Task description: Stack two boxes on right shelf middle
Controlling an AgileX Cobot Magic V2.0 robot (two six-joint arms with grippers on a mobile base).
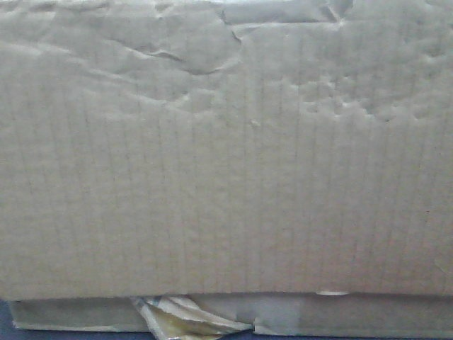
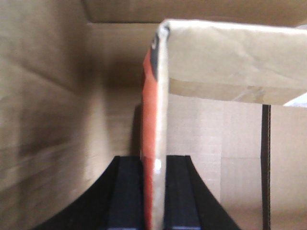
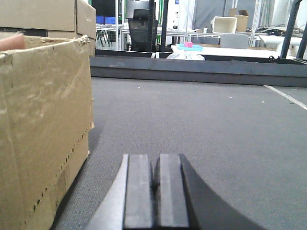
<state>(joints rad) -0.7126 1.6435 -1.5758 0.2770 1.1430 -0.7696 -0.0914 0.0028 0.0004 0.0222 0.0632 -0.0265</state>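
A plain cardboard box face (image 1: 226, 149) fills the front view, with torn tape (image 1: 187, 317) at its lower edge. In the left wrist view my left gripper (image 2: 154, 191) is shut on the box wall (image 2: 154, 134), a thin cardboard edge, orange-red on one side, seen from inside the box. A folded flap (image 2: 230, 62) spreads to the right above. In the right wrist view my right gripper (image 3: 156, 191) is shut and empty, low over grey carpet, with an open cardboard box (image 3: 43, 124) to its left. A shelf shows in the far background.
A dark metal rail (image 3: 196, 64) crosses the floor ahead of the right gripper. Behind it stand tables, a black office chair (image 3: 140, 28) and stacked cardboard boxes (image 3: 48, 17). Grey carpet (image 3: 206, 120) lies to the right.
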